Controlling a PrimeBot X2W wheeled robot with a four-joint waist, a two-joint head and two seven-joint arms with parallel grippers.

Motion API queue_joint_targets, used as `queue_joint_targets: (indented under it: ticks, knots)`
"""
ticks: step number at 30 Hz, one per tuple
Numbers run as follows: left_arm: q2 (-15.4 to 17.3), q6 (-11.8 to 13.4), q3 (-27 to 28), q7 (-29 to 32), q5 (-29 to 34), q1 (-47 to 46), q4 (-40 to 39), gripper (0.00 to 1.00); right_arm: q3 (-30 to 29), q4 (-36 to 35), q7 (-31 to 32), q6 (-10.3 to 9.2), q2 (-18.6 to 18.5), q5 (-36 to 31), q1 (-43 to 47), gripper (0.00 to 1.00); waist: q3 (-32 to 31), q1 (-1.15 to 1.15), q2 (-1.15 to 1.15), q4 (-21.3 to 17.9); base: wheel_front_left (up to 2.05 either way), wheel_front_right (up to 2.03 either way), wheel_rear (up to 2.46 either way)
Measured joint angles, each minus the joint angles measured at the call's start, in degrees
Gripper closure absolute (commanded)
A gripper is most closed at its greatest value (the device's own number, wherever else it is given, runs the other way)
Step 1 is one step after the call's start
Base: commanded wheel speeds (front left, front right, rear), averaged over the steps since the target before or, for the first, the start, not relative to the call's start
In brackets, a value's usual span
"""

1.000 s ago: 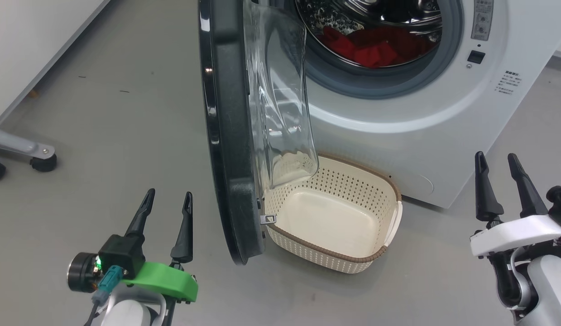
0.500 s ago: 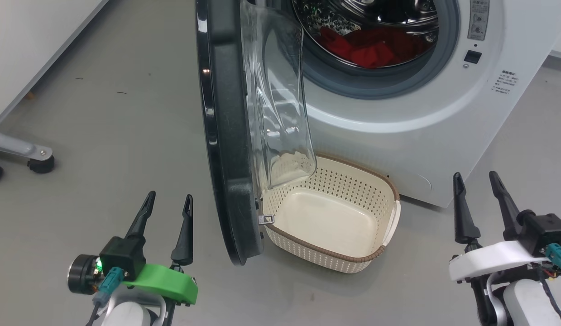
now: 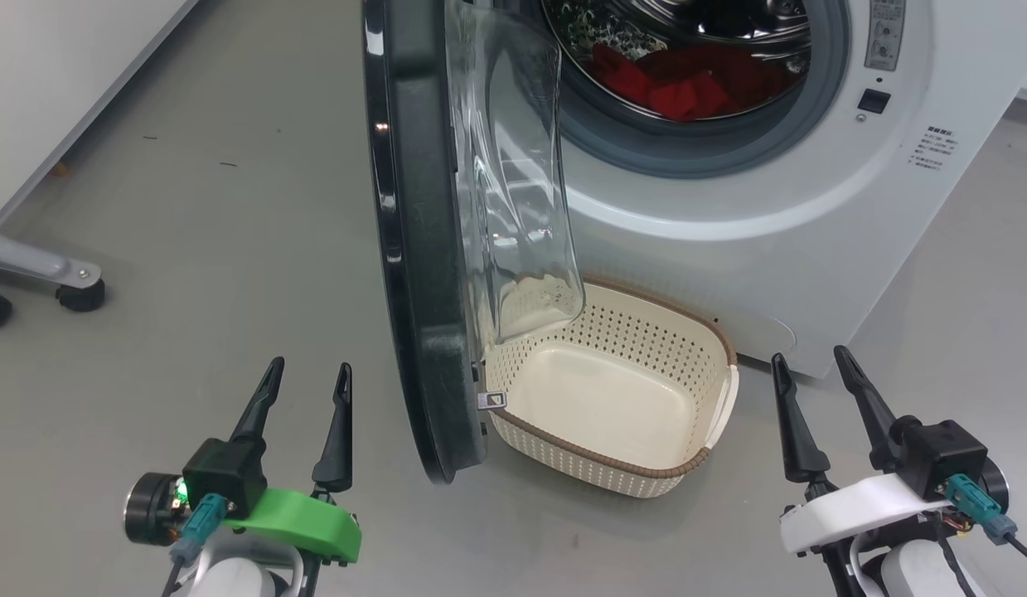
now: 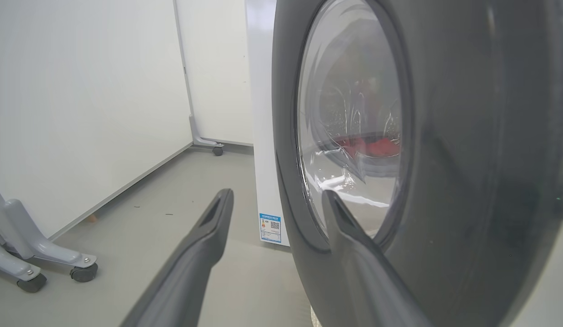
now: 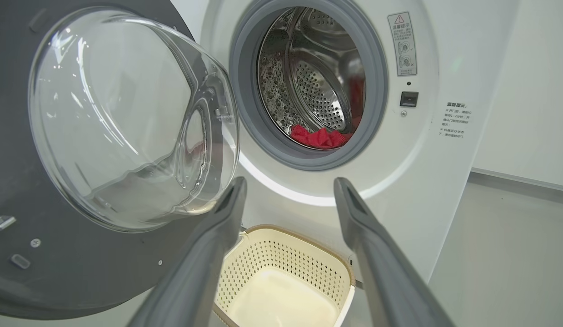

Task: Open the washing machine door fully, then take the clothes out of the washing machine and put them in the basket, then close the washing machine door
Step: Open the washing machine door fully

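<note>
A white wall [image 3: 57, 50] and castered leg [image 3: 74, 286] lie left of our left gripper [image 3: 311, 365], spread wide and empty over grey floor [image 3: 190, 207]. Just right: the washing machine door [image 3: 414, 249], then the basket [image 3: 612, 466]. Our right gripper [image 3: 810, 355], equally wide and empty, faces the clothes [image 3: 687, 87] in the washing machine [image 3: 770, 249].

Head view: door [image 3: 414, 249] top cut by upper edge. Red clothes [image 3: 687, 83] part hidden behind seal [image 3: 687, 153]. Basket [image 3: 637, 348] left corner behind door. Black print [image 3: 937, 149] on washing machine [image 3: 770, 249] too small to read.
</note>
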Motion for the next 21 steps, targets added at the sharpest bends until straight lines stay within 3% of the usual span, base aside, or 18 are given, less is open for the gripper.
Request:
queue_joint_targets:
  ticks: [21]
  knots:
    - [0.0, 0.0, -0.7, 0.0, -0.5, 0.1, 0.1, 0.00, -1.5, 0.8, 0.0, 2.11, 2.9, -3.0, 0.0, 0.00, 0.9, 0.00, 0.00, 0.3, 0.00, 0.00, 0.00]
